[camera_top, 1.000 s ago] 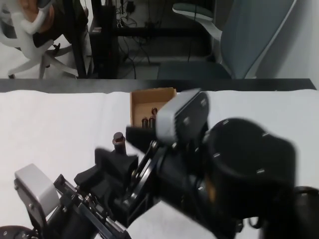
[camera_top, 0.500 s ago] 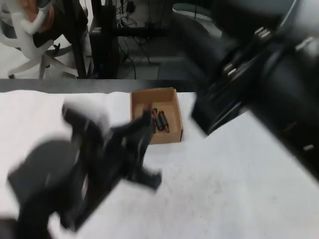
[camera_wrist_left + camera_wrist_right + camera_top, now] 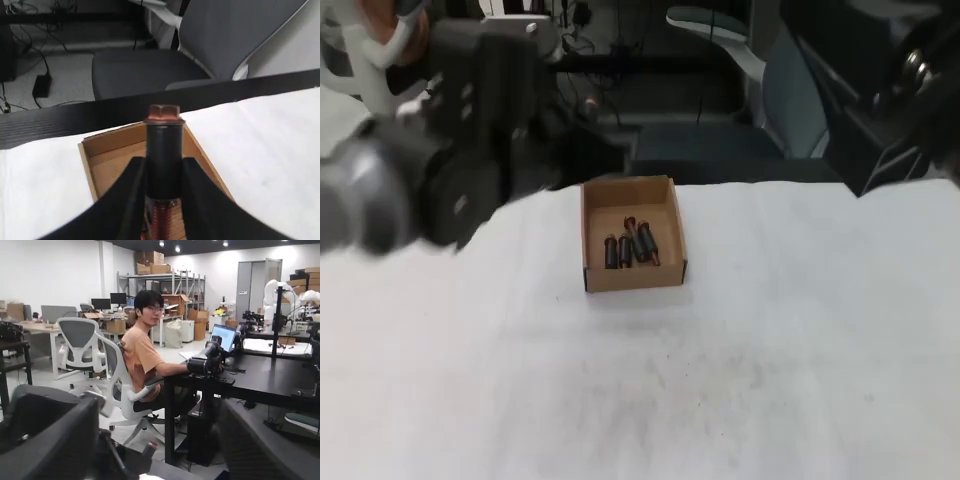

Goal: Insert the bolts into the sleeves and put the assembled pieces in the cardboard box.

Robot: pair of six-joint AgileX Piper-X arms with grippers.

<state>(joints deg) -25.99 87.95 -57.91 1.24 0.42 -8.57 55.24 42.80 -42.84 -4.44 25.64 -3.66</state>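
Observation:
The open cardboard box (image 3: 670, 228) stands at the middle of the white bench's far edge, with several dark assembled pieces (image 3: 628, 246) lying inside. My left gripper (image 3: 163, 175) is shut on a black sleeve (image 3: 163, 150) held upright, a copper bolt head (image 3: 163, 112) sticking out of its top and threads showing below. The same cardboard box (image 3: 105, 157) lies just beyond this piece. My right gripper (image 3: 155, 460) points out at the room, its dark fingers (image 3: 50, 440) spread wide with nothing between them. One blurred arm (image 3: 470, 110) hangs at the upper left, another (image 3: 905, 80) at the upper right.
White cloth (image 3: 740, 370) covers the bench around the box. Beyond the black far edge (image 3: 60, 122) stands a grey office chair (image 3: 150, 70). A person sits at a desk far off in the room.
Both arms have swung up and apart from in front of the high camera, one to the upper left and one to the upper right. The box now shows unobstructed.

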